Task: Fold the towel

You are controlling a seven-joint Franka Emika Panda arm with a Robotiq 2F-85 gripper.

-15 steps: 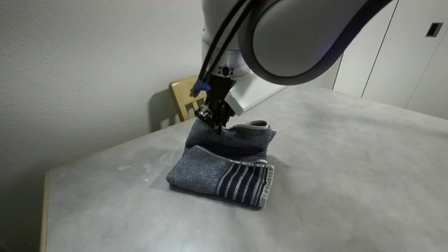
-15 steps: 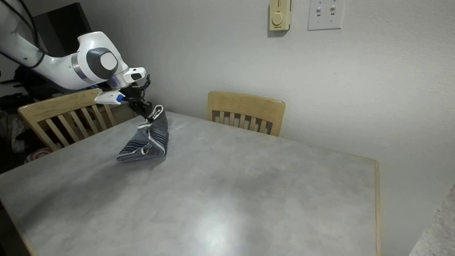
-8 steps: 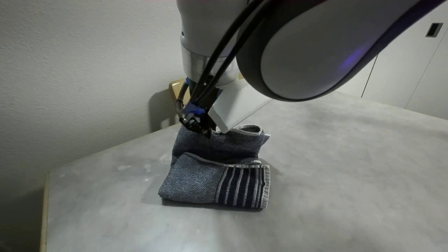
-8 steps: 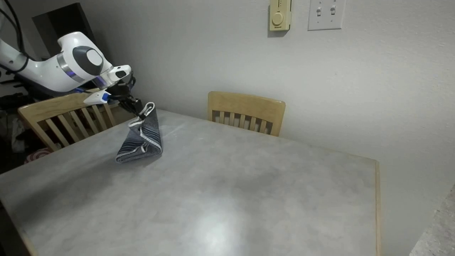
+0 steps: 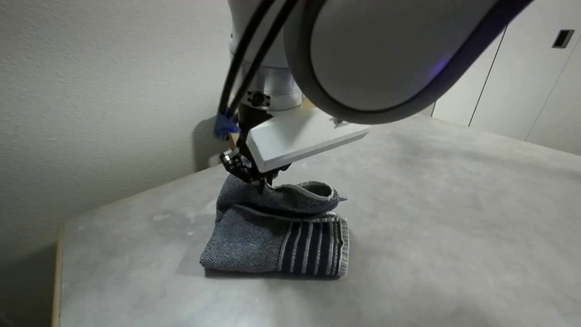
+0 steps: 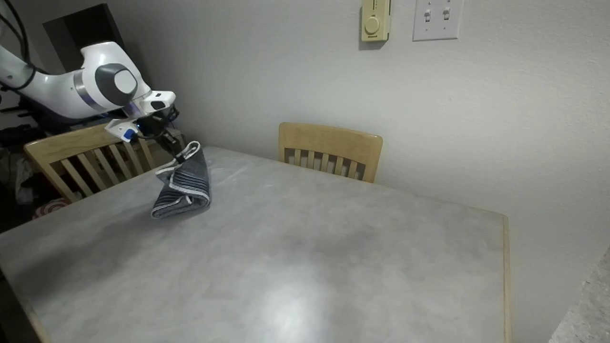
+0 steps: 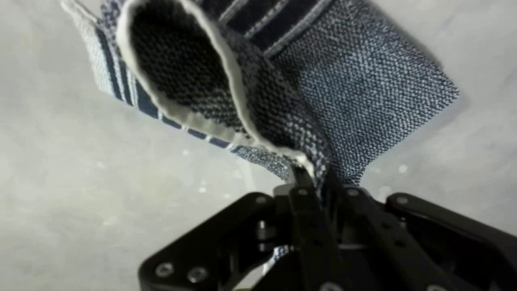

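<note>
The blue-grey towel [image 5: 243, 247] lies bent over on itself on the table, its band of white stripes toward the camera in an exterior view. Behind that flat front layer, a raised fold stands up, held by my gripper [image 5: 265, 185]. In the wrist view the fingers of my gripper [image 7: 317, 178] are closed on the towel's white-edged rim, pinching cloth between them. A loop of the towel [image 7: 181, 60] bulges out beyond the fingertips, and a flat blue layer shows to its right. Seen in an exterior view, the towel [image 6: 193, 178] leans up toward my gripper [image 6: 180, 159].
The grey table [image 6: 333, 247] carries the towel near one edge. A wooden chair [image 6: 86, 152] stands behind the arm, and another chair [image 6: 329, 147] is against the wall. White cabinet doors [image 5: 522, 77] stand beyond the table in an exterior view.
My gripper has shifted, still holding the rim. The towel has been dragged along with it, and the raised fold now sits nearer the front layer.
</note>
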